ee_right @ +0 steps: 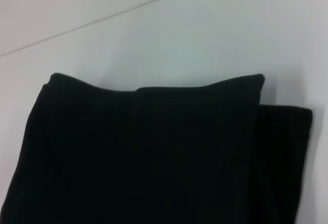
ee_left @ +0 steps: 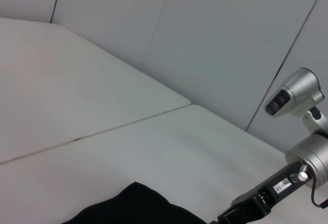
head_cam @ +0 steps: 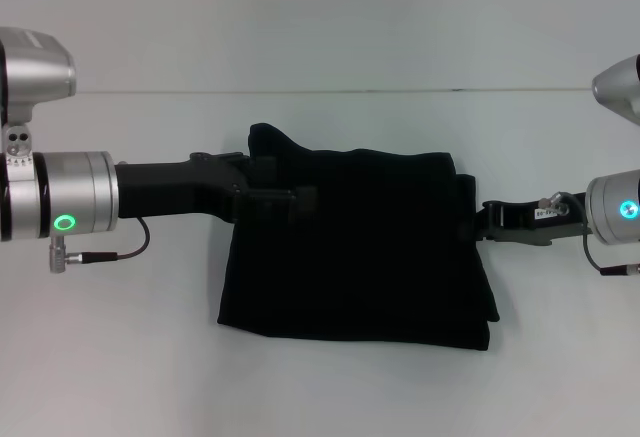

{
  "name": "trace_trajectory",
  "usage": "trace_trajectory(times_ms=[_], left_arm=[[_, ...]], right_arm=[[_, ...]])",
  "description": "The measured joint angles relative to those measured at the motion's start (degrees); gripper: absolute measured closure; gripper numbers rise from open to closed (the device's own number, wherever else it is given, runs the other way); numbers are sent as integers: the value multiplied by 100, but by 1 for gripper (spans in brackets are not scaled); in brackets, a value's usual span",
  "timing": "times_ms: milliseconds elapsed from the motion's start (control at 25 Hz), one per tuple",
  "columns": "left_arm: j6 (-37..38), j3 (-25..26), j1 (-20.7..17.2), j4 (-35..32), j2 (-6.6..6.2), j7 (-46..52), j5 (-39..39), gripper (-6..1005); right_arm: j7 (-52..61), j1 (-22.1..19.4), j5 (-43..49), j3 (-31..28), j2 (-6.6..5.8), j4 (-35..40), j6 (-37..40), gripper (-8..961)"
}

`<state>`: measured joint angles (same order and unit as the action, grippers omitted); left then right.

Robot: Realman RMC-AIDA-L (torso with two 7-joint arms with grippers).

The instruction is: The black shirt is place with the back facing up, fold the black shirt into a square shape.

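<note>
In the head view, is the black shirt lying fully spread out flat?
No, the black shirt is folded into a compact, roughly rectangular bundle with layered edges.

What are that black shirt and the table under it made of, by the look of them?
The black shirt looks like soft matte cloth: it sags, creases and lies in folded layers. The table looks like a hard, smooth, pale board, perhaps laminate: flat, faintly glossy, with a thin seam.

The black shirt [head_cam: 370,247] lies on the table [head_cam: 120,357] between both hands.
</note>
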<state>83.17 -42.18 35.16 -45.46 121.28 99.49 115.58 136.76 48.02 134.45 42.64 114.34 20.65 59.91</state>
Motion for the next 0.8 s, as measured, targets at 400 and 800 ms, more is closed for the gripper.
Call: trace_trajectory(times_ms=[400, 800], left_arm=[[-56, 0, -30, 28, 14, 0, -13, 77], [-56, 6, -49, 29, 27, 0, -35, 78]], right_arm=[[-61, 66, -21, -9, -57, 53, -188, 924], [-62, 148, 0, 18, -77, 50, -187, 923]])
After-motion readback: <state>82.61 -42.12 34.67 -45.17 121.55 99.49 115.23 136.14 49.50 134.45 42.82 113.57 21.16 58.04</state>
